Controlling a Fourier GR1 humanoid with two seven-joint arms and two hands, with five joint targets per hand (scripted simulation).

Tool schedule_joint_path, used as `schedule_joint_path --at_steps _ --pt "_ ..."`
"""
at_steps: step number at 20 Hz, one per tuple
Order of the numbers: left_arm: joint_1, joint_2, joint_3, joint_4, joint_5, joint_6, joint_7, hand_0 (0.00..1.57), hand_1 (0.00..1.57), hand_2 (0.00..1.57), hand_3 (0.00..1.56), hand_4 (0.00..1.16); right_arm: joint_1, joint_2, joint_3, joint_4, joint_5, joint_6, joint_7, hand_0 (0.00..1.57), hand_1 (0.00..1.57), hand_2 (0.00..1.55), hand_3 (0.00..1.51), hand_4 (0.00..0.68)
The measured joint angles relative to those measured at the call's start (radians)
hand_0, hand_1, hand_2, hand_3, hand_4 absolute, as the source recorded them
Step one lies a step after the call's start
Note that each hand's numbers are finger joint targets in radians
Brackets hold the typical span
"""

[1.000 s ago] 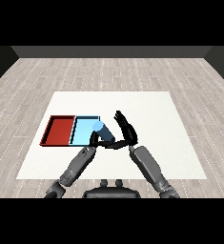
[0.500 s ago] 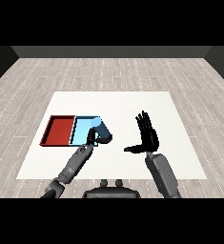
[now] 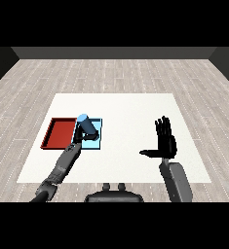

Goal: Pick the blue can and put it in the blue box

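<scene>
**Now over the blue tray, can in hand**

Left hand (image 3: 78, 141) curled round the blue can (image 3: 85, 125), carried leftward since a moment ago and now held tilted above the light blue tray (image 3: 99, 132). Right hand (image 3: 165, 142) swung well away to the right, fingers straight, holding nothing. Probably only the lowering and release left. Beside the blue tray, touching it, a red tray (image 3: 60, 133). Beneath both, a white table (image 3: 125, 107); around it, pale wood flooring (image 3: 116, 73) and dark walls (image 3: 116, 52).
</scene>
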Motion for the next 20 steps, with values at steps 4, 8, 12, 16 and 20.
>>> schedule_joint_path --at_steps 4,8,12,16,20 --pt "-0.053 0.056 0.066 0.155 0.008 -0.036 0.018 1.57 1.57 1.57 1.51 1.06 -0.018 -0.008 -0.037 0.024 -0.013 0.007 0.01 0.0 0.0 0.0 0.0 0.0" --pt "-0.142 0.095 0.103 0.328 -0.01 -0.058 0.045 1.57 1.57 1.57 1.44 1.03 -0.033 0.012 -0.042 0.086 0.013 0.003 -0.019 0.0 0.0 0.0 0.0 0.0" --pt "-0.219 0.077 0.1 0.476 -0.054 -0.018 0.103 1.55 1.55 1.48 1.38 0.97 -0.062 0.026 -0.054 0.128 0.003 0.007 -0.013 0.0 0.0 0.0 0.0 0.0" --pt "-0.281 0.057 0.092 0.605 -0.092 -0.002 0.152 1.52 1.52 1.4 1.14 0.91 -0.077 0.033 -0.074 0.171 -0.004 0.016 -0.022 0.0 0.0 0.0 0.0 0.0" --pt "-0.301 0.03 0.072 0.69 -0.128 -0.012 0.19 1.53 1.53 1.45 0.73 0.87 -0.073 0.035 -0.087 0.219 -0.009 0.039 -0.045 0.0 0.0 0.0 0.0 0.0"
